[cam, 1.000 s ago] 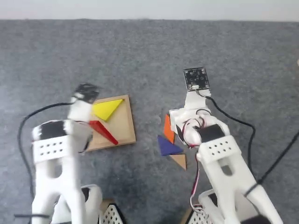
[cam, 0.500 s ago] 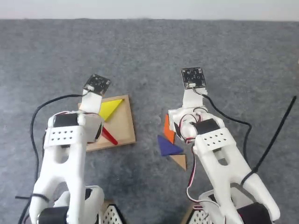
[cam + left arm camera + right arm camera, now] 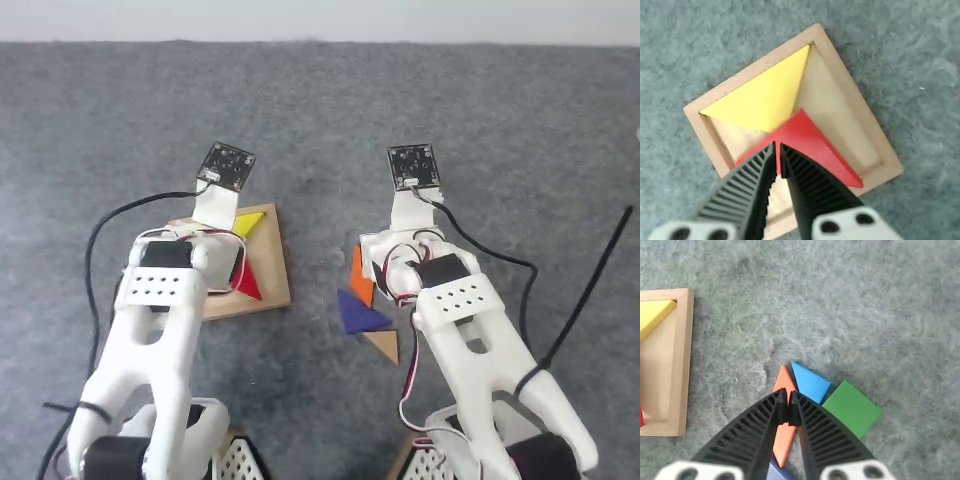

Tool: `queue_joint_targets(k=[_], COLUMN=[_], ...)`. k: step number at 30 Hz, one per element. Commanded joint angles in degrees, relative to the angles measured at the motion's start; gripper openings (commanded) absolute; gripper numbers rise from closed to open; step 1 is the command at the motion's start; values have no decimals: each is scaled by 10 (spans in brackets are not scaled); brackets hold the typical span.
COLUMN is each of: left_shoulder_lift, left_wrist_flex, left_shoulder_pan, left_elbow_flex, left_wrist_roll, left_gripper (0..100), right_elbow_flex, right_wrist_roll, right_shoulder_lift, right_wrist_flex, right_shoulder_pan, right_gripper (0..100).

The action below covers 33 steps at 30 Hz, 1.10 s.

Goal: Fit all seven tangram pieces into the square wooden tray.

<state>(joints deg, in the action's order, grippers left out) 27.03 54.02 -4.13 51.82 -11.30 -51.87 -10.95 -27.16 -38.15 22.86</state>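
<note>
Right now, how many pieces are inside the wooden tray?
2: a yellow triangle along one wall and a red triangle touching it. The left gripper covers part of the tray, so another could be hidden.

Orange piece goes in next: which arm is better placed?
Right. The right pincer hangs directly over the orange piece; the left pincer is over the tray, above the red triangle.

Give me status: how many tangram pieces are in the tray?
Done: yellow triangle and red triangle lie in the tray. In hand: nothing; left tool, shut, sits over the red one, right tool, shut, over the orange piece. Left: orange, light blue, green, dark blue and tan pieces on the carpet.
</note>
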Motion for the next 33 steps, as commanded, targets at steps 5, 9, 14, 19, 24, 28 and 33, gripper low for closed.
queue_joint_targets(k=[5,9,14,19,24,28,33], left_shoulder_lift=[7,7,1,0,-1,-1,-1], left_wrist_flex=[78,114,67,12,24,33,13], left_shoulder_pan=[-82,-199,-330,-363,-332,-315,-313], left_elbow_flex=[-87,-135,-109,-29,-17,-20,-19], left_wrist_roll=[7,-6,-30,-42,-42,-27,-8], left_gripper=[13,13,13,13,13,13,13], right_elbow_flex=[32,31,43,117,169,199,229], right_wrist_roll=[11,52,75,62,62,62,62], right_shoulder_lift=[1,6,12,102,214,276,298], right_wrist_flex=[7,-6,-22,-33,21,57,44], right_shoulder_pan=[-3,44,109,151,200,208,251], right_gripper=[6,6,6,6,6,6,6])
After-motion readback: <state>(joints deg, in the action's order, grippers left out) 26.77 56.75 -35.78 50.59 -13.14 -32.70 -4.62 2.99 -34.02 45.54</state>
